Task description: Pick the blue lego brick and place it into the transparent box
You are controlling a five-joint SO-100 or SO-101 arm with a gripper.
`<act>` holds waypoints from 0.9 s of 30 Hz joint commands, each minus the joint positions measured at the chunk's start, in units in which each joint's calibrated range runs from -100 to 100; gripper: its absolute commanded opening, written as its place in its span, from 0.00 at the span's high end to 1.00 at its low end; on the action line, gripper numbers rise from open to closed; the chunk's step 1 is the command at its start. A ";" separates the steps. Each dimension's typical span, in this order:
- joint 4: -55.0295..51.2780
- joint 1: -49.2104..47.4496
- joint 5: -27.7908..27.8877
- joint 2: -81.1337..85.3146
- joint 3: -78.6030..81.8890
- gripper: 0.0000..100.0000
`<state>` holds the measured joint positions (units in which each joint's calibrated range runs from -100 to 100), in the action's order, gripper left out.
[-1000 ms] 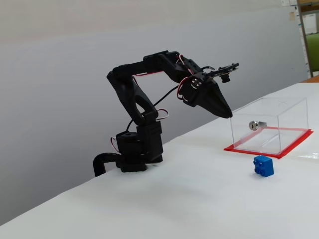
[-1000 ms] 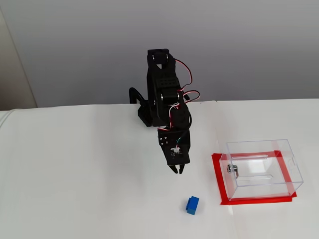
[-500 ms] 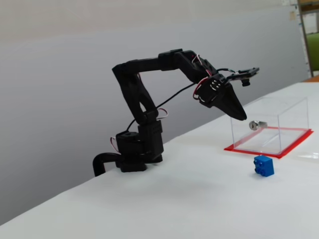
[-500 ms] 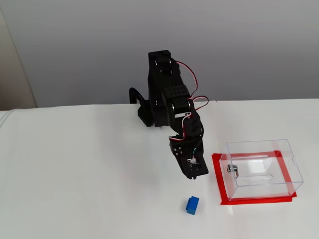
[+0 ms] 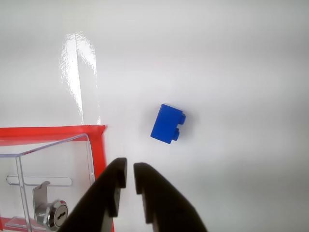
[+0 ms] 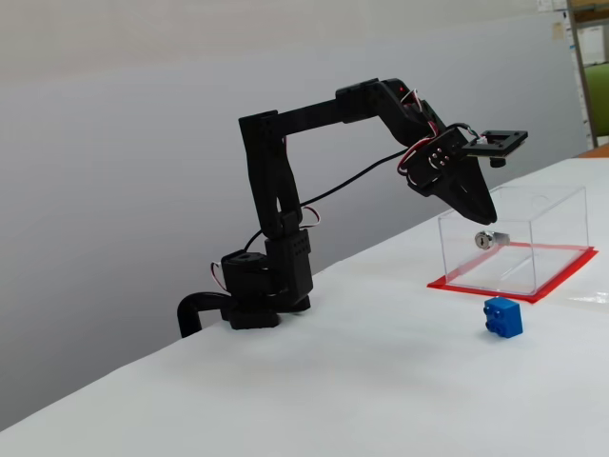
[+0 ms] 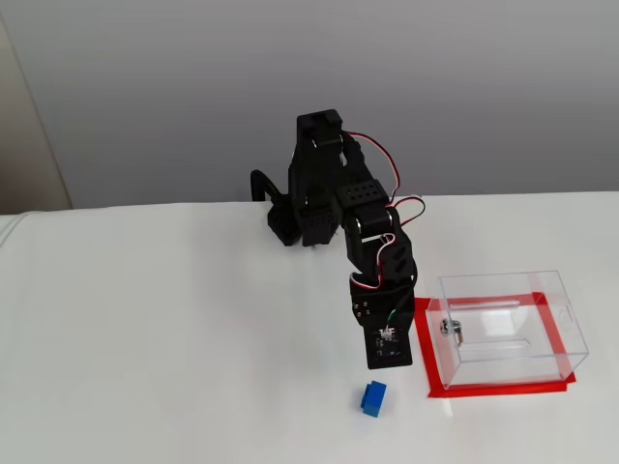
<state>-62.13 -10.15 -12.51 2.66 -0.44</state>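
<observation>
Matte black jaws nearly closed (empty) above glossy studded blue lego brick (image 5: 167, 123), beside clear-walled transparent box (image 5: 53, 150).

Wrist view looks down, close; fixed views—one low from the side, one high facing the arm (image 7: 334, 208)—share the table (image 6: 381, 381).

A glossy white surface (image 6: 362, 381) stands against a plain pale grey wall (image 6: 124, 143), with window glare (image 5: 77, 63) on the top and metal shelving (image 6: 588, 67) beyond.
</observation>
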 commanded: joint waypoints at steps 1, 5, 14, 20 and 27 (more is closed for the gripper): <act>-0.10 0.06 -4.77 -0.92 -4.62 0.98; -0.10 0.50 -9.21 -3.13 -6.43 0.98; -2.02 1.68 -14.48 -6.19 -8.96 0.98; -7.94 4.27 -14.48 -6.27 -9.41 0.95; -7.76 5.82 -14.48 -6.27 -9.50 0.79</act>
<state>-69.84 -5.56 -26.62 -4.19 -6.35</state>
